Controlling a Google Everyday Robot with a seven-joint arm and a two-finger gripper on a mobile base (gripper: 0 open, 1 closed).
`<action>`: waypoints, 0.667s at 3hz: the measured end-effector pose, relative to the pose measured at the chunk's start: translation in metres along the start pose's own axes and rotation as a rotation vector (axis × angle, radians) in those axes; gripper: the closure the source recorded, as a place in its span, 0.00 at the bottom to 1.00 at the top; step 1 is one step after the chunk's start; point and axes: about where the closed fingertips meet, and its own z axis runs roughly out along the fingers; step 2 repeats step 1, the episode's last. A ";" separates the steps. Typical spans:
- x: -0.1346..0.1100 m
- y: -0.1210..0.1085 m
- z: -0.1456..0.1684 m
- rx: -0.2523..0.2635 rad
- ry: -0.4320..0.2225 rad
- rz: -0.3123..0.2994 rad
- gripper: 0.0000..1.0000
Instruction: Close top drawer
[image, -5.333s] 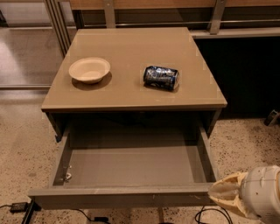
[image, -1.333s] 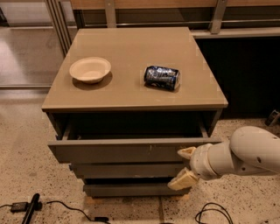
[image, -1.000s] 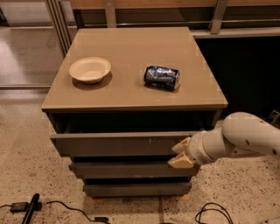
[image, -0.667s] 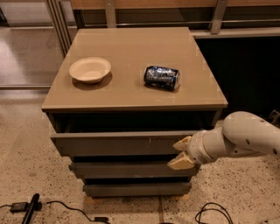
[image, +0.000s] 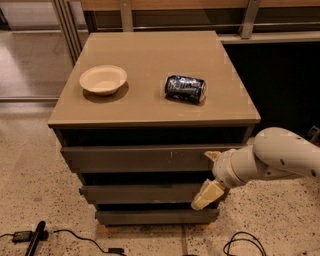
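The top drawer is a wide grey-brown front panel with small pale scratches, sitting just under the cabinet top and pushed in almost level with the cabinet's front. My gripper is at the drawer's right end, with the white arm reaching in from the right. Its fingers are spread apart and hold nothing. The upper fingertip is against the right end of the drawer front. The lower finger hangs in front of the second drawer.
A cream bowl and a crushed dark blue can lie on the cabinet top. A third drawer front is at the bottom. Cables and a black object lie on the speckled floor. A railing stands behind.
The drawer, wide open at first, has been pushed in by my gripper until nearly shut. Over the last second the drawer has slid in a little further and the gripper's fingers have opened wide.
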 end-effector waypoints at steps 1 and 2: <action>0.000 0.000 0.000 0.000 0.000 0.000 0.00; 0.000 0.000 0.000 0.000 0.000 0.000 0.00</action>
